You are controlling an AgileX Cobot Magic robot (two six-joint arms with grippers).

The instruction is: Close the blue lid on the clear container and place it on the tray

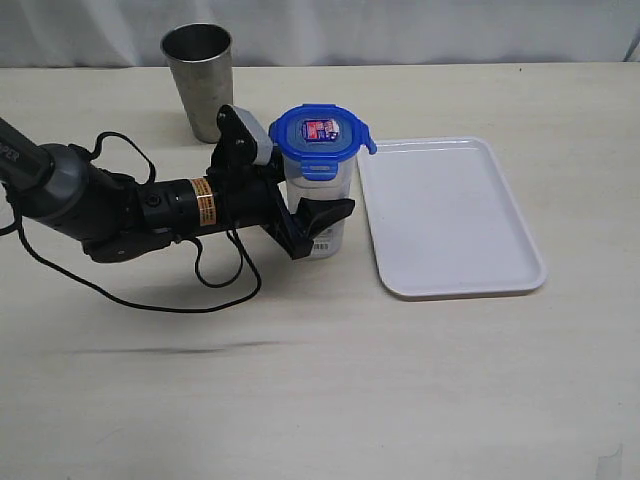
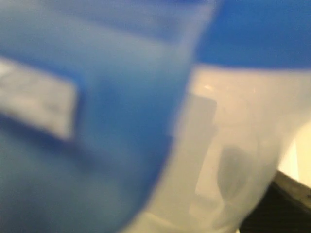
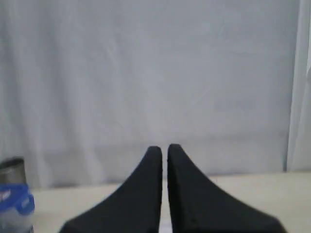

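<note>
pale surface [image 1: 300,400] is backed by a white curtain [image 1: 420,30]. the container [image 1: 338,185] is stood upright on the surface just beside the tray [image 1: 450,215], on its left in the exterior view and not on it. the lid [image 1: 322,135] is seated on the container's top, and one clip tab on the tray side is seen flared outward. the container is clamped at mid-height by the left fingers [image 1: 322,213]: the near finger is pressed against its front wall, while the far finger is hidden behind it. in the left wrist view only blurred blue lid and clear wall are seen, very close.

the left arm [image 1: 100,200] is laid low and almost level over the surface, reached in from the left edge, with a black cable [image 1: 150,300] looped beneath it. the right fingers [image 3: 156,167] are held together with nothing between them and are pointed toward the curtain.

a metal tumbler [image 1: 200,85] is stood behind the left arm, near the curtain and apart from the container.
</note>
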